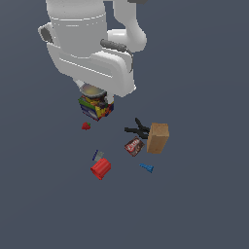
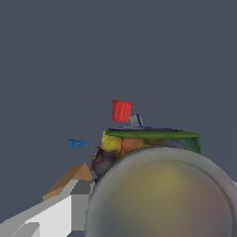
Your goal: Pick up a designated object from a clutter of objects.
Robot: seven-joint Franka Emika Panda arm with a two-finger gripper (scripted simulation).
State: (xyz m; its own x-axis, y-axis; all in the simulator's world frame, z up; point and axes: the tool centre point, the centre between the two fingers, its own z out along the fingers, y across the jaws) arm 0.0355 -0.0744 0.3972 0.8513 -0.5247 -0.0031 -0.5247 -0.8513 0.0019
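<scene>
The can (image 1: 96, 103) sits a bit tilted, round pale top (image 1: 92, 90) facing up into the arm, so its short axis runs roughly up-down with a slight lean. It's tucked right under the claw (image 1: 99, 97), basically jammed up against the white hand body, and its blue/yellow/red/green label pokes out below. In the wrist view the can (image 2: 159, 185) fills the lower part of the shot, blurry grey-tan top right in the camera's face.

Claw state: wide, but honestly can't tell if it's gripping. The fingers show on either side of the can, set wide apart, but whether it actually has hold of the can doesn't show.

Rest of the clutter is all away from the claw: a strawberry (image 1: 86, 126) near the can, then farther out a red cup (image 1: 100, 168) lying beside a small blue-grey piece (image 1: 97, 155), a blue piece (image 1: 146, 168), a dark red packet (image 1: 134, 146), a black clamp tool (image 1: 137, 129) and the brown box (image 1: 158, 137). Nothing sits between claw and can.
</scene>
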